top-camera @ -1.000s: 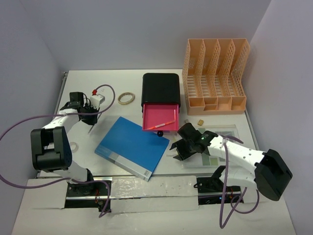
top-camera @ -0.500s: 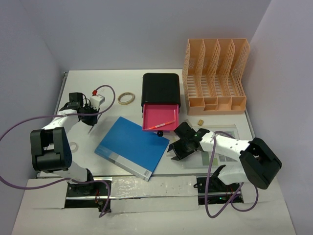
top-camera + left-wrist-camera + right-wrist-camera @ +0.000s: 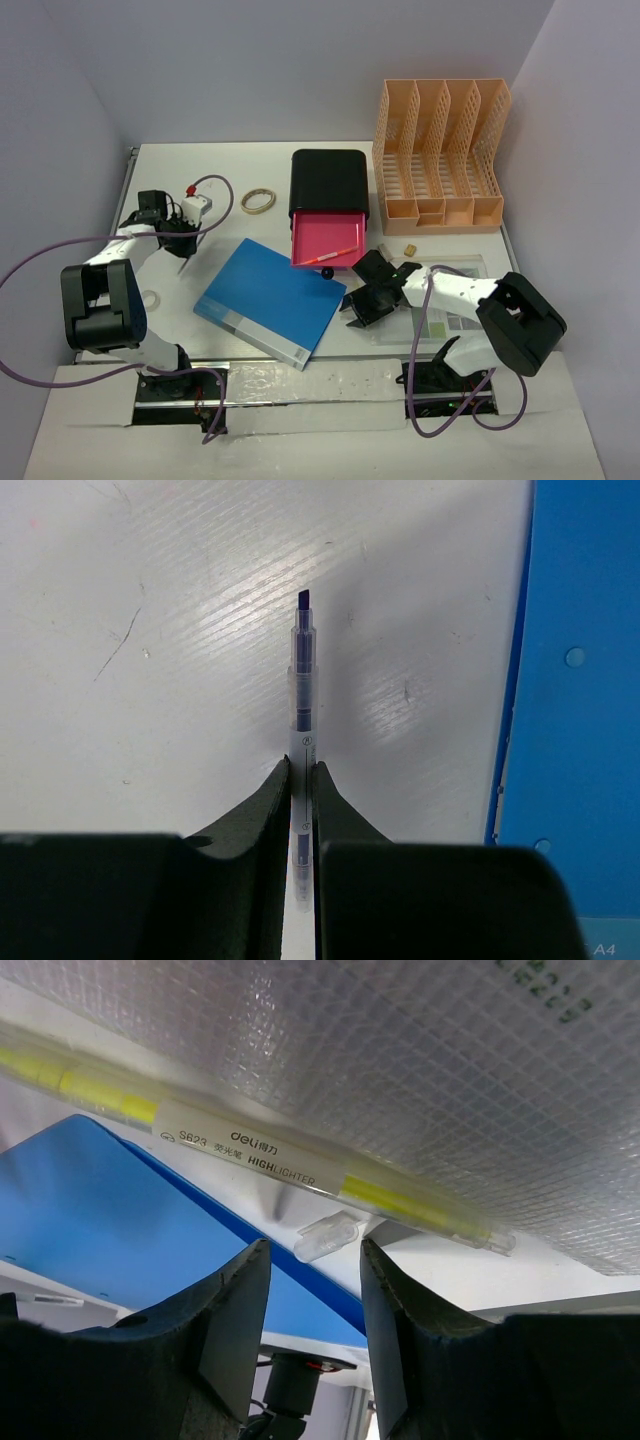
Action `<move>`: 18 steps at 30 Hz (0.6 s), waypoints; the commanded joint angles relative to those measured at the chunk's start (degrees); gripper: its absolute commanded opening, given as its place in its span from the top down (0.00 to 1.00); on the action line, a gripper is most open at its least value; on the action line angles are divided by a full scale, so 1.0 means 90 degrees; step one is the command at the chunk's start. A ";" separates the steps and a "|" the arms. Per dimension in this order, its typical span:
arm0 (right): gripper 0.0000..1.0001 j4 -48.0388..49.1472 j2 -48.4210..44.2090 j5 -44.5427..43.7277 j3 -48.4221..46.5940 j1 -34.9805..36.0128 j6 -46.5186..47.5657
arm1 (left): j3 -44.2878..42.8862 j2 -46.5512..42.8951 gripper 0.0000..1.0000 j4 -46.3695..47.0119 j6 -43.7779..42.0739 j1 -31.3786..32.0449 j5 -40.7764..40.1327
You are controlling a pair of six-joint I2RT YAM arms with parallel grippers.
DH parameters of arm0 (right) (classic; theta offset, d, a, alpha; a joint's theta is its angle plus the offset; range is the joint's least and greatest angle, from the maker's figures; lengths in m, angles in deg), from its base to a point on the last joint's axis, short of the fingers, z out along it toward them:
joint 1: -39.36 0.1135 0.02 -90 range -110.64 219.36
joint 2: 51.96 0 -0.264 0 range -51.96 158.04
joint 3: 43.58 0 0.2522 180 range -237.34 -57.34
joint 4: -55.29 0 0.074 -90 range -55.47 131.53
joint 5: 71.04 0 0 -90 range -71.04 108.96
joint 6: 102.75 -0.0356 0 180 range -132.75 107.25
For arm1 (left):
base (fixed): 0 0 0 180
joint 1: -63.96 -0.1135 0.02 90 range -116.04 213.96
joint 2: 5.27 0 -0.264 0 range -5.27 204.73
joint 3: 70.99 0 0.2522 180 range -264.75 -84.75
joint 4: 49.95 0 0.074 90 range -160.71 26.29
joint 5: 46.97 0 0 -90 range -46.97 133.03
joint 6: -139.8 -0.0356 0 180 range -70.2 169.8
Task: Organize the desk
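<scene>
- Desk (image 3: 250,170) is lying under both arms, bearing the blue folder (image 3: 270,300).
- Right arm (image 3: 460,290) is swinging its elbow leftward since a second ago; left arm (image 3: 130,240) is staying put.
- Wrist views are showing: left pincer (image 3: 301,772) clamping a pen (image 3: 303,670); right pincer (image 3: 312,1250) gaping, empty, a yellow highlighter (image 3: 250,1145) just beyond.

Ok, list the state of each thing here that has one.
left tool: shut on purple marker
purple marker: uncapped
right tool: open over yellow highlighter
yellow highlighter: lying flat, ungripped
pink drawer: pulled open, pen inside
blue folder: closed, lying flat
</scene>
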 commanded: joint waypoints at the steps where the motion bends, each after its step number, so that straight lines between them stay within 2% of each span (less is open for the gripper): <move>1: 0.53 -0.0241 -0.0029 -0.0245 -0.0018 -0.0029 -0.0072 | -0.0044 -0.0236 1.00 0.0063 -0.0114 -0.0103 0.0245; 9: 0.54 -0.0575 -0.0008 -0.0474 -0.0033 -0.0029 -0.0022 | -0.0015 -0.0376 1.00 0.0039 -0.0165 -0.0217 0.0315; 18: 0.73 -0.0821 0.0143 -0.0725 -0.0192 0.0014 0.0087 | -0.0024 -0.0367 1.00 0.0047 -0.0245 -0.0369 0.0367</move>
